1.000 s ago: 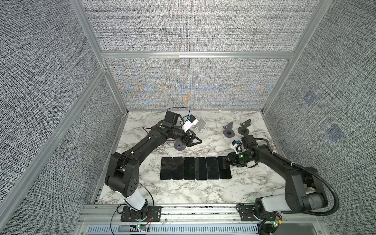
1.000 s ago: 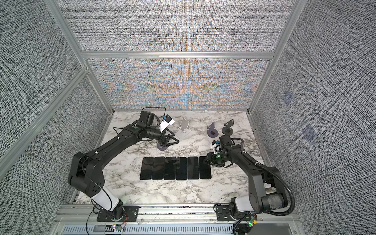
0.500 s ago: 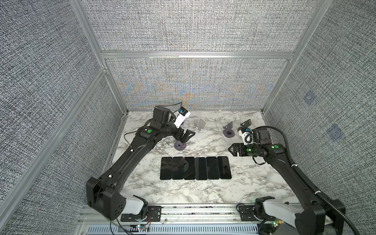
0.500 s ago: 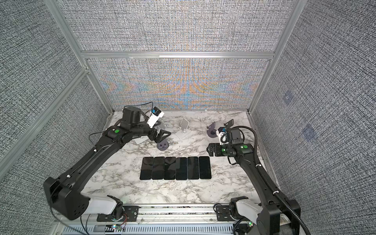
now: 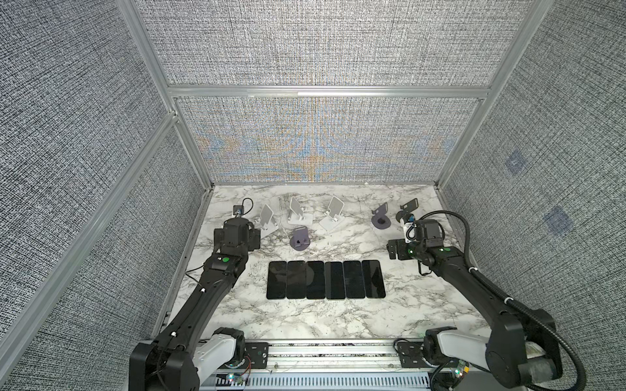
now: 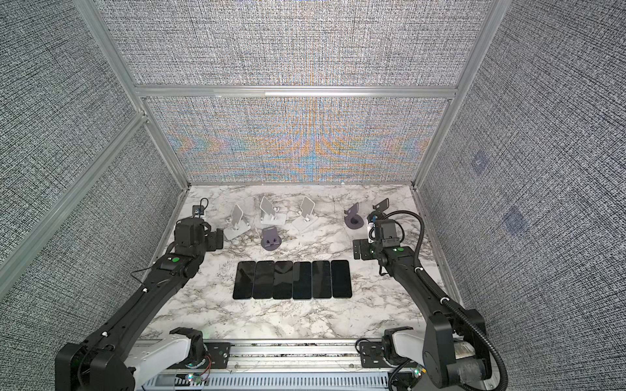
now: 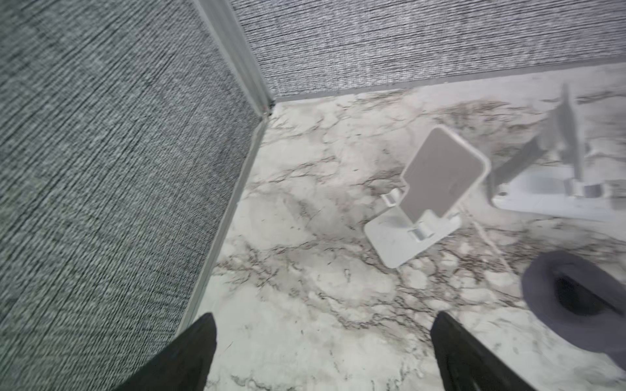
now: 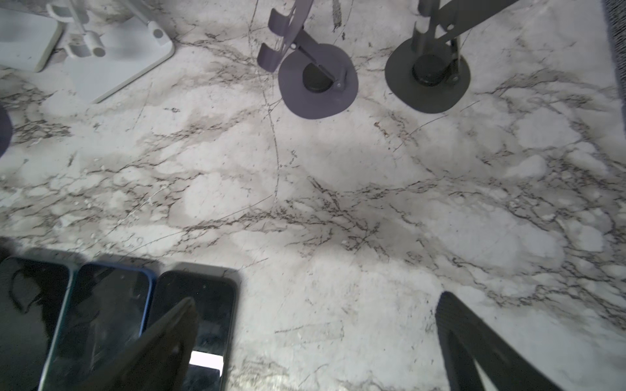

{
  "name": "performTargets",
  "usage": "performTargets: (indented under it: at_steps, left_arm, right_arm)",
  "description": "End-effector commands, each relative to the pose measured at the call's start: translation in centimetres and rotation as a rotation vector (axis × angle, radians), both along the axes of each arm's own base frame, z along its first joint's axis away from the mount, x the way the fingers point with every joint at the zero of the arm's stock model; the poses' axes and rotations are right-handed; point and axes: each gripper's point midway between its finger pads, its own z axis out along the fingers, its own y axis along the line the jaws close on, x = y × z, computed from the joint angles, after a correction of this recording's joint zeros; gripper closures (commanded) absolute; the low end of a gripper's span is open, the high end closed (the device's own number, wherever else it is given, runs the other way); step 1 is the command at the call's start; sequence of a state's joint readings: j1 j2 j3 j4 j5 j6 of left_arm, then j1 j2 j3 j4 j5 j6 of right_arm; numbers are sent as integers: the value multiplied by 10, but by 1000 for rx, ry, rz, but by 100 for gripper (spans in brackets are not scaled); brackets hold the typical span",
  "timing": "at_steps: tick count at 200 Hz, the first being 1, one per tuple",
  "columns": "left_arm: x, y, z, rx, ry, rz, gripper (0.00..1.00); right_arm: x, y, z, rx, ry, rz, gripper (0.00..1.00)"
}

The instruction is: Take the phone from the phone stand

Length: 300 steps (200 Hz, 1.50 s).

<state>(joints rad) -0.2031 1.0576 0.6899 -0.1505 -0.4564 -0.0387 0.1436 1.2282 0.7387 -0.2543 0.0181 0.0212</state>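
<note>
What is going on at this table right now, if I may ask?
Two robot arms reach over a marble table, and neither is handling anything. The left gripper is open and empty near the white stands at the back. The right gripper is open and empty near the dark stands. Six phones lie flat side by side in a row mid-table. All six stands, three white and three dark, look empty, so the phones appear to be off them already.

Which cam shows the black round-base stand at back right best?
Right wrist: the black stand is close and sharp, base whole, cradle top cropped. In both top views it is small, its base partly hidden behind the right arm. Left wrist misses it.
</note>
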Motion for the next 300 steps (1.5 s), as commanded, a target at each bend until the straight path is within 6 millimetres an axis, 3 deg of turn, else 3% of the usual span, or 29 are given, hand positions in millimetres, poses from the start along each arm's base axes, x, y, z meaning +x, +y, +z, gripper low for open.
performTargets:
  at_steps: [1,28,107,205,262,300]
  left_arm:
    - [4,26,16,11,-160,139,1]
    - [4,37,-3,-31,-186,149,1]
    - [17,26,-42,-139,-272,29,1]
    - [41,14,-59,-159,-275,-62,1]
    - [54,9,-80,-192,-241,-104,1]
    - [54,7,-85,-185,-244,-125,1]
  right_arm:
    - [21,-12,15,-36,-147,-59,1]
    - [25,-15,9,-46,-219,-72,1]
    - [34,-24,-1,-78,-366,-100,1]
    - [46,-25,-2,-88,-487,-89,1]
    - [50,-33,-26,-46,-513,-102,1]
    - [49,-46,-26,-2,-508,-150,1]
